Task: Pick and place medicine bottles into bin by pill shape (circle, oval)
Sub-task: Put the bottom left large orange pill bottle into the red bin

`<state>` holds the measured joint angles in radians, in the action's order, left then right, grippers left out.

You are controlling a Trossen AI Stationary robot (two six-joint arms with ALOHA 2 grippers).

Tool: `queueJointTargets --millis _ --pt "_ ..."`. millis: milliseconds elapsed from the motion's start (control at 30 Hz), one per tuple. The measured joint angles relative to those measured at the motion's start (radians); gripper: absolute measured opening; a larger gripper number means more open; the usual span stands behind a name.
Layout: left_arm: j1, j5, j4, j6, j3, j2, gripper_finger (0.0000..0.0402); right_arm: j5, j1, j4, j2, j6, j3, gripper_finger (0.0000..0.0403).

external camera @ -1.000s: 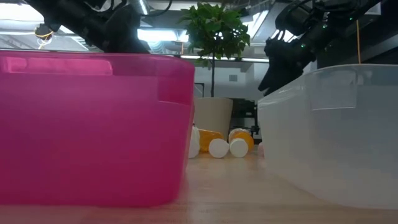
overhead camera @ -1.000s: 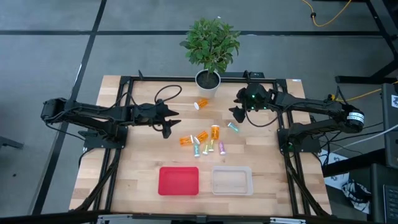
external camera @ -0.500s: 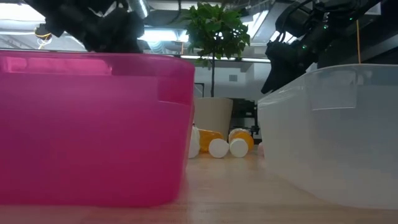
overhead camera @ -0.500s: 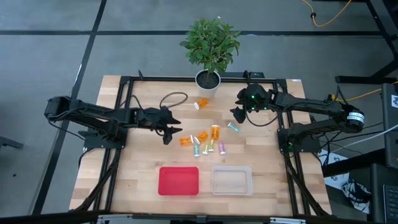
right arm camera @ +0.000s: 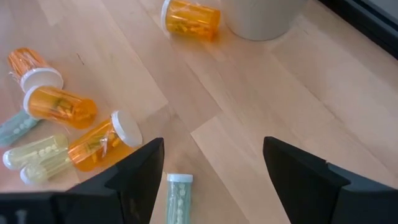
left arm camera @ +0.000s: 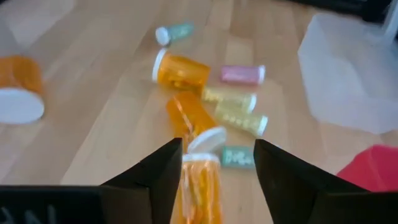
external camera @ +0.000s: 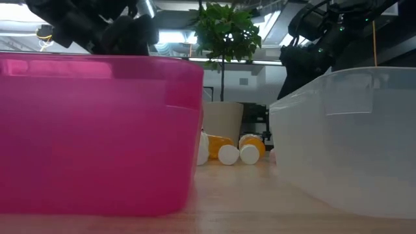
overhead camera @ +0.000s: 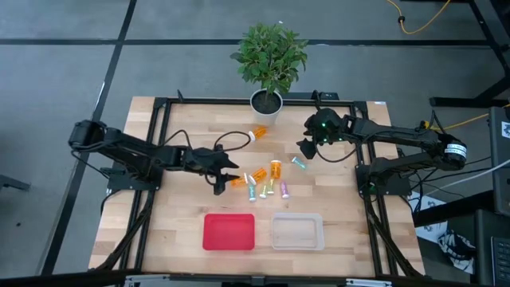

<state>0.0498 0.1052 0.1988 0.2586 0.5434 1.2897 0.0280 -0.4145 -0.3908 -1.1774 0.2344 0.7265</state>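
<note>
Here the left end effector [left arm camera: 214,163] approaches an orange bottle [left arm camera: 198,186], fingers spread.

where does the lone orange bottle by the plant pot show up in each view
High view: the lone orange bottle lies just below the white plant pot, apart from the cluster.
Low view: cannot tell it from the other bottles seen between the bins.
Left wrist view: at the left edge, white cap toward the camera.
Right wrist view: at the top, beside the pot.
Shared landmark: the plant pot.

Two dark jointed arms, green lights glowing on the right one.
</note>
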Motion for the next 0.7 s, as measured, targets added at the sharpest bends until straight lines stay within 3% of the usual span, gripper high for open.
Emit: queueJointTargets --millis 233,700 --pt "0.024 0.001 0.003 -0.007 0.000 0.076 0.0243 0.000 0.000 0.000 0.000 0.020 0.000 0.0276" --pt "0.056 0.060 0.031 -0.010 0.000 0.211 0.0248 0.000 0.000 0.000 0.000 0.031 0.000 0.0276"
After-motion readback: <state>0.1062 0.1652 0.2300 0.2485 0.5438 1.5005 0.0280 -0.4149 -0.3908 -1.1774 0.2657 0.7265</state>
